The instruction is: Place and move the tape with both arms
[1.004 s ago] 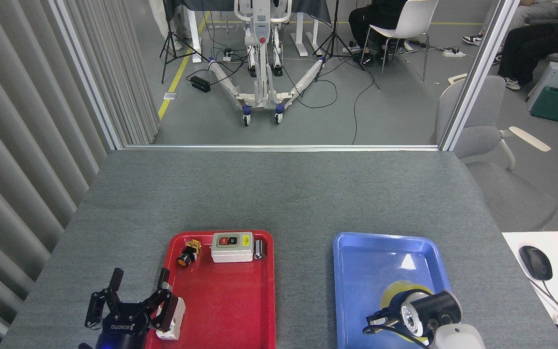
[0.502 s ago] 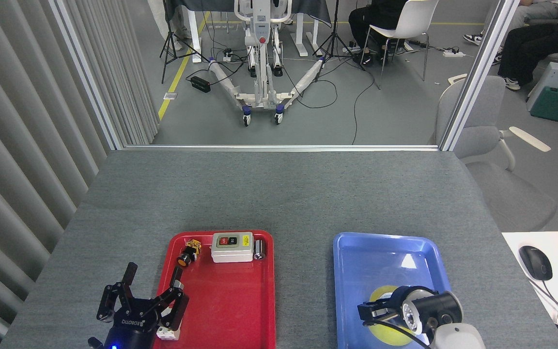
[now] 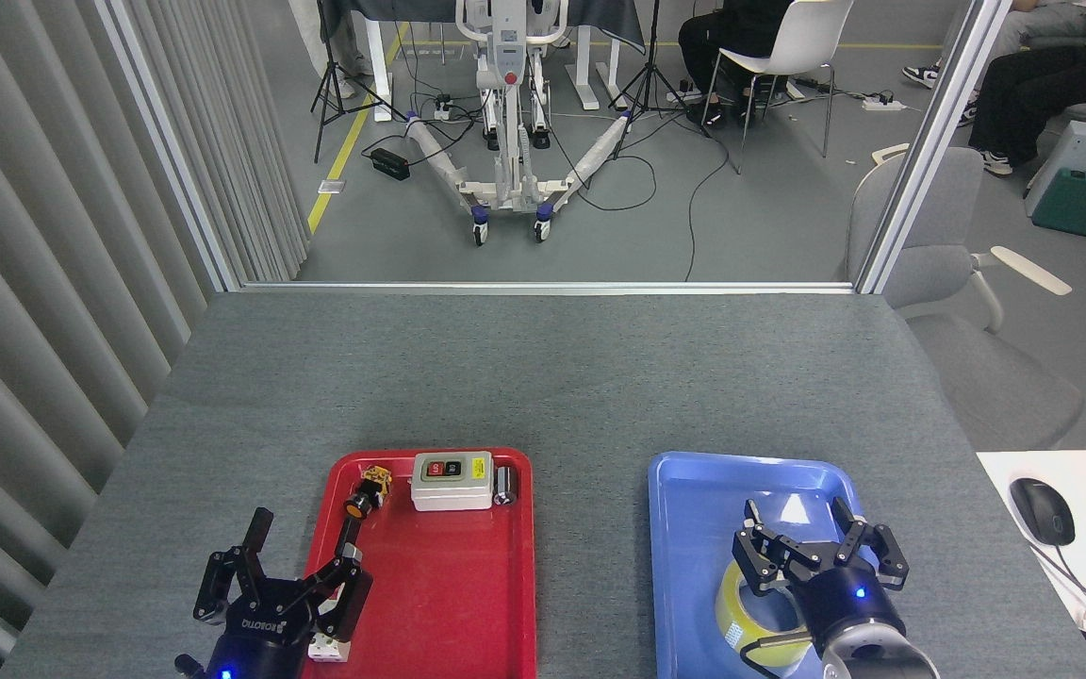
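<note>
My right tool [image 3: 818, 545] stands with fingers apart over the blue tray [image 3: 694, 528]; the tape [image 3: 741, 604] lies just beneath it. My left tool [image 3: 303, 556], also spread, hangs at the red tray's [image 3: 468, 585] left edge.

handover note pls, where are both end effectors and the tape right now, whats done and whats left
Left end effector: open, empty, over the near left edge of the red plastic tray.
Right end effector: open, above the roll of translucent yellow packing tape; no grasp.
Tape: in the blue plastic tray, near end, partly hidden by the right arm.
Done: tape lies in the blue tray.
Left: whether more moves are needed cannot be told.
</note>
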Robot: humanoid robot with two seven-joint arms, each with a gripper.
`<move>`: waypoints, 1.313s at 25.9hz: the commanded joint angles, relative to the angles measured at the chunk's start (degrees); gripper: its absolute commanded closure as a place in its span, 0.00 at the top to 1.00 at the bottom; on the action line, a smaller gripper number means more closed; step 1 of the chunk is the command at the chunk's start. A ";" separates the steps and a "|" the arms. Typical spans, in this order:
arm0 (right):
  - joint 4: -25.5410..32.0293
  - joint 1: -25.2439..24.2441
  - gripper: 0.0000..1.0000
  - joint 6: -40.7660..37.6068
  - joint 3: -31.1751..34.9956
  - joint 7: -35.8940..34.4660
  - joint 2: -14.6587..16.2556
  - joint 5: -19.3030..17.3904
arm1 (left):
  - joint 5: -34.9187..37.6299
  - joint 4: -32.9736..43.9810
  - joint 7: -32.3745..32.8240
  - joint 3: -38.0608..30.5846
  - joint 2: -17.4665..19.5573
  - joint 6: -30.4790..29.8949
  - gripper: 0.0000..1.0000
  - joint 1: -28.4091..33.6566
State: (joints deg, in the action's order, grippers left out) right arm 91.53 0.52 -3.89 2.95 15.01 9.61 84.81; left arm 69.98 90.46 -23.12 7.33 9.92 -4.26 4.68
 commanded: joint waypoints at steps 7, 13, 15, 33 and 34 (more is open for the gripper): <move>0.23 -6.23 1.00 -0.15 1.09 -14.92 -5.30 2.03 | 0.07 0.50 8.44 -2.23 -0.34 0.57 1.00 0.25; 0.05 -7.37 1.00 -0.42 3.11 -19.14 -7.32 3.61 | 0.15 0.15 9.94 -2.75 -0.60 0.74 1.00 0.33; 0.05 -7.37 1.00 -0.42 3.11 -19.14 -7.32 3.61 | 0.24 0.15 9.94 -3.55 -0.69 0.74 1.00 0.60; 0.23 -8.78 1.00 -0.42 3.02 -19.66 -7.32 3.17 | 4.99 -0.02 10.11 -4.51 -0.60 0.22 1.00 1.04; 0.14 -8.87 1.00 -0.42 2.94 -19.58 -7.23 3.08 | 4.99 -0.02 10.20 -4.51 -0.60 0.22 1.00 1.12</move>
State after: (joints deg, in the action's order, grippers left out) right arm 91.62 -8.02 -4.21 6.03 -4.46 2.29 88.07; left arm 74.97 90.53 -12.92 2.82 9.31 -4.07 5.72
